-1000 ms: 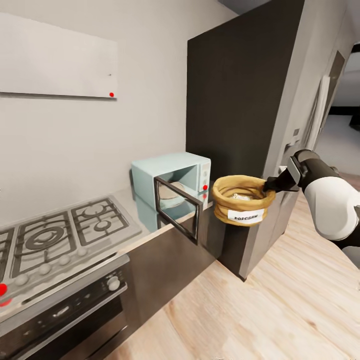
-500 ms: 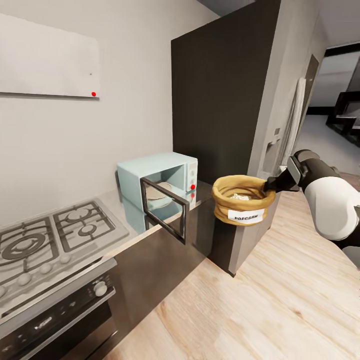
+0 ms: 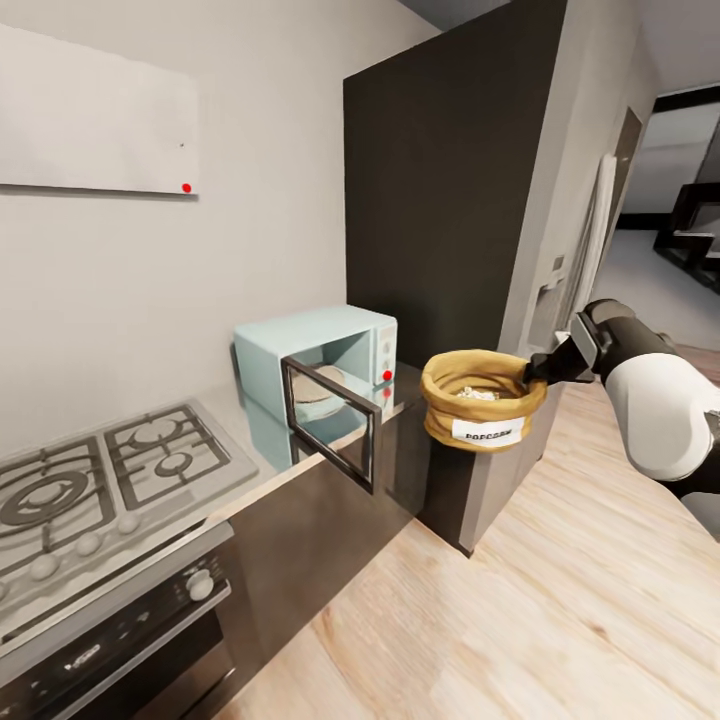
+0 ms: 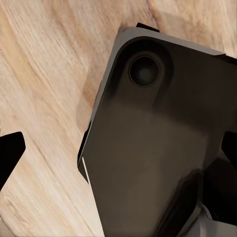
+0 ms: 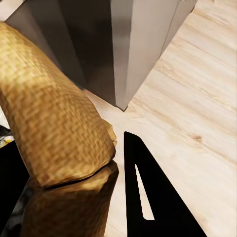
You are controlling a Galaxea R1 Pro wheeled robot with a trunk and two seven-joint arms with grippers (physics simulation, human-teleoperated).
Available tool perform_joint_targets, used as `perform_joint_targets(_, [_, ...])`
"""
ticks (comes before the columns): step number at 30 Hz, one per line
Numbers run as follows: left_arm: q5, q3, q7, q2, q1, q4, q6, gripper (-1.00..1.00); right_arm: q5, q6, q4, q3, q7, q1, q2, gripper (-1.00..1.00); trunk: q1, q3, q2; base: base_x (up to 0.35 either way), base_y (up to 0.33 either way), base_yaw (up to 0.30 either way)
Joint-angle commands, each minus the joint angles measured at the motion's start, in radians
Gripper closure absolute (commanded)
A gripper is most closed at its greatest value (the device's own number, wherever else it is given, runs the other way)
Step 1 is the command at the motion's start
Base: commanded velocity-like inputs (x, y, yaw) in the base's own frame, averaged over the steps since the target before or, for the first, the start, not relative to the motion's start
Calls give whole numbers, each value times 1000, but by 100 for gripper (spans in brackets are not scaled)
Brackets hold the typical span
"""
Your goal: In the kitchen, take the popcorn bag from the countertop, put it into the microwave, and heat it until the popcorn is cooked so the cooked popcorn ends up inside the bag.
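open microwave door (image 3: 330, 422) beside cavity

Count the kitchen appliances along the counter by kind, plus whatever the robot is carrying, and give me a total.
Pale blue-mint microwave with its dark glass door open: 1
Grey gas hob set into the counter: 1
Built-in dark oven under the hob: 1
Brown woven popcorn bag labelled POPCORN, held at its rim by the right tool: 1
Total: 4
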Motion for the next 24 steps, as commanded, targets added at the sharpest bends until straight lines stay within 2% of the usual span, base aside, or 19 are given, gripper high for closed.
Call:
perform_joint_targets(1, [2,2,2,0,0,0,-3,-100,10,3,-2,-6,8,-1,-1,100,0,-1,-1,113,98,0])
perform_joint_targets(9, [3,2,2,-1,0,0,-3,-100,7,3,-35,-8,13,-1,1,100,0,-1,-1,69,64,23])
perform_joint_targets(20, [3,2,2,-2,0,-1,-3,-100,7,3,-36,-9,14,-1,2,100,0,-1,-1,1,1,238])
perform_joint_targets(24, [3,2,2,-1,0,-1,-3,-100,8,3,-36,-9,11,-1,-3,100,0,-1,-1,0,0,83])
